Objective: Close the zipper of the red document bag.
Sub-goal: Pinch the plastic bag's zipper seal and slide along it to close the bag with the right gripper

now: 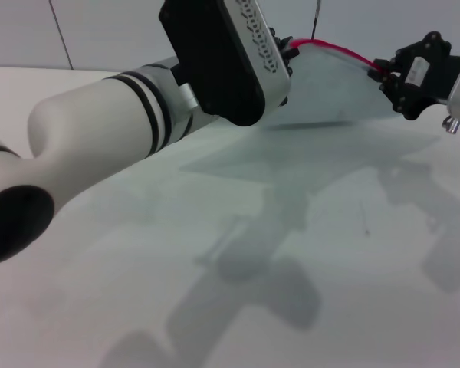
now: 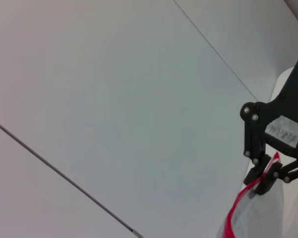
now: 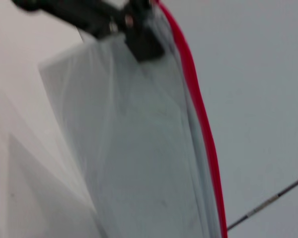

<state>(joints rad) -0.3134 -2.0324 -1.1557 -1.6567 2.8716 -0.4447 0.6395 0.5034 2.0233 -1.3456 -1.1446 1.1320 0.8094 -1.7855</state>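
Observation:
The red document bag [image 1: 330, 84], a translucent pale pouch, hangs in the air above the table, stretched between both grippers. Its zipper [image 1: 341, 50] is a thin red strip arching along the upper edge. My left gripper [image 1: 286, 47] is at the strip's left end, largely hidden behind its own black wrist. In the right wrist view the left gripper [image 3: 141, 37] is clamped on the bag [image 3: 139, 139] beside the zipper [image 3: 201, 114]. My right gripper [image 1: 382, 74] is at the right end. In the left wrist view the right gripper [image 2: 267, 174] pinches the zipper [image 2: 234, 210].
The white table [image 1: 253, 291] lies below, with the arms' shadows on it. My bulky left forearm [image 1: 100, 123] crosses the left half of the head view. A pale panelled wall [image 1: 107, 31] stands behind.

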